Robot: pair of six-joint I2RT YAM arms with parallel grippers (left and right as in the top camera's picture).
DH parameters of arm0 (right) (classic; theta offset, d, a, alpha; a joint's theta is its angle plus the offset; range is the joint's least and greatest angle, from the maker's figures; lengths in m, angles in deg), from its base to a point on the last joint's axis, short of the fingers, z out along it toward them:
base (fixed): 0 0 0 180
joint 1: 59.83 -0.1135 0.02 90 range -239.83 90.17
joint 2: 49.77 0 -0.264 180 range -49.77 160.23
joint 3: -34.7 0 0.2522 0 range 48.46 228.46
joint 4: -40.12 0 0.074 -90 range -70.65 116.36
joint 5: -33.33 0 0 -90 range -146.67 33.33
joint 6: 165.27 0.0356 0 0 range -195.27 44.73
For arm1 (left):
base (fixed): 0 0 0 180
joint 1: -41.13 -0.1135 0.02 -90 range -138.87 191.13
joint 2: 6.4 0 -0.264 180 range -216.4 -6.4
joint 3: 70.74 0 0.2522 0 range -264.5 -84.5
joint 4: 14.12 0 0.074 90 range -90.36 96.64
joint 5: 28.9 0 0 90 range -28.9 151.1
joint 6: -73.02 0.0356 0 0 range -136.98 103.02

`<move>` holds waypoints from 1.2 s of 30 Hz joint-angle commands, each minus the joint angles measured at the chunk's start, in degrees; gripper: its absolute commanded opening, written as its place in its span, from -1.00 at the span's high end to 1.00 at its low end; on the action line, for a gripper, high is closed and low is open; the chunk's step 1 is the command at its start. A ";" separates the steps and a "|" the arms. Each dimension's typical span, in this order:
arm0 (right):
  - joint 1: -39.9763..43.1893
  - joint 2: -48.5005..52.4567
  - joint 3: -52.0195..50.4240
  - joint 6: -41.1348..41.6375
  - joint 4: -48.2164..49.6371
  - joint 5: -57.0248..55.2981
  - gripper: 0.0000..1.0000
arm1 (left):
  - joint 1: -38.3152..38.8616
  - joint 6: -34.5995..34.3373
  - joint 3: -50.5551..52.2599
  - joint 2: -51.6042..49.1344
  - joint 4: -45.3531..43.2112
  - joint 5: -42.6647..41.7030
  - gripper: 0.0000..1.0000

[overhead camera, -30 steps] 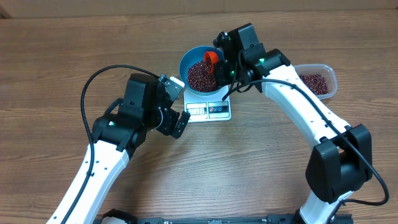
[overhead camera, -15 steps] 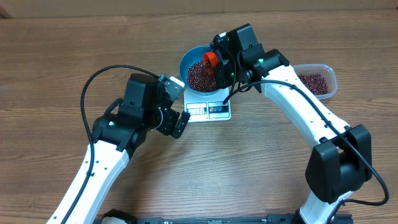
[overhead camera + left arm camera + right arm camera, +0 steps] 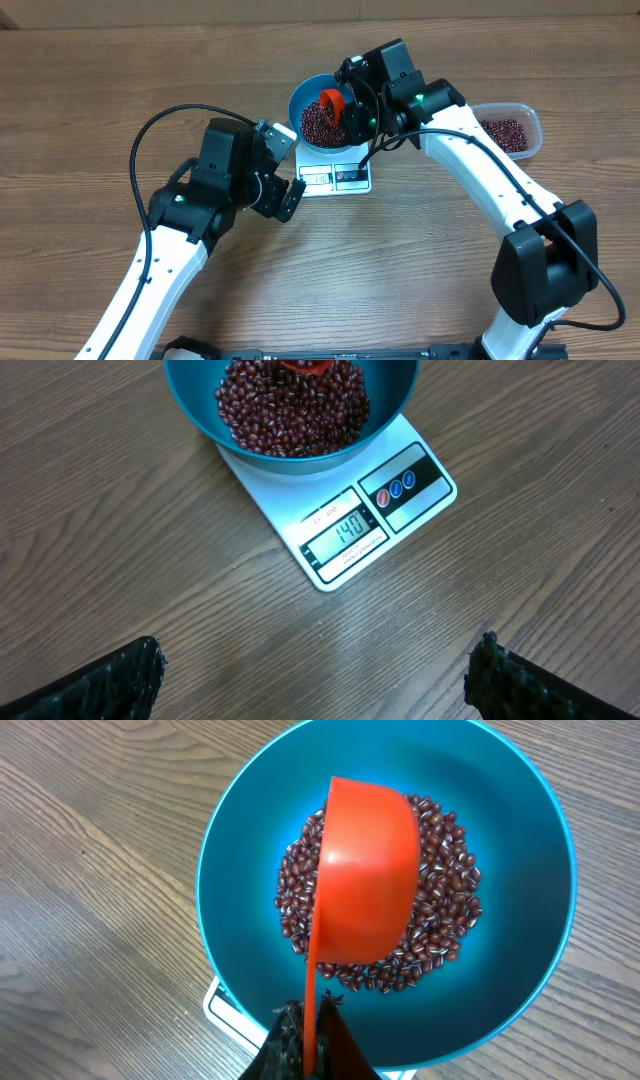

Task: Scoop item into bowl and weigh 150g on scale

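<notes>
The blue bowl (image 3: 302, 96) stands on the white scale (image 3: 338, 178) and holds a maroon heap of beans (image 3: 318, 122). My right gripper (image 3: 312, 1025) is shut on the thin handle of an orange scoop (image 3: 365, 870), which hangs turned over above the beans (image 3: 445, 890) inside the bowl (image 3: 240, 830). In the overhead view that scoop (image 3: 332, 100) shows near the bowl's middle. The left gripper (image 3: 315, 680) stands open over bare wood, short of the scale (image 3: 345, 535), whose display faces it. The bowl (image 3: 200, 400) is in the upper middle of that view.
A clear plastic tub (image 3: 532, 122) with more beans (image 3: 504, 134) sits on the table at the right, beyond my right arm. Wood tabletop (image 3: 90, 100) spreads all around. A black cable (image 3: 150, 135) loops over the left arm.
The orange scoop has turned slightly over the bowl with my right gripper. The left arm has not moved.
</notes>
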 commanded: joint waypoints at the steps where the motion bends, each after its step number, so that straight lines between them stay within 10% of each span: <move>1: 0.13 -0.68 2.19 0.13 -0.11 1.16 0.93 | -0.24 1.07 0.15 0.44 -0.07 -0.63 -0.99; 36: 0.07 -0.68 2.23 -4.55 0.61 -7.34 0.93 | -0.24 1.07 0.15 0.44 -0.07 -0.63 -0.99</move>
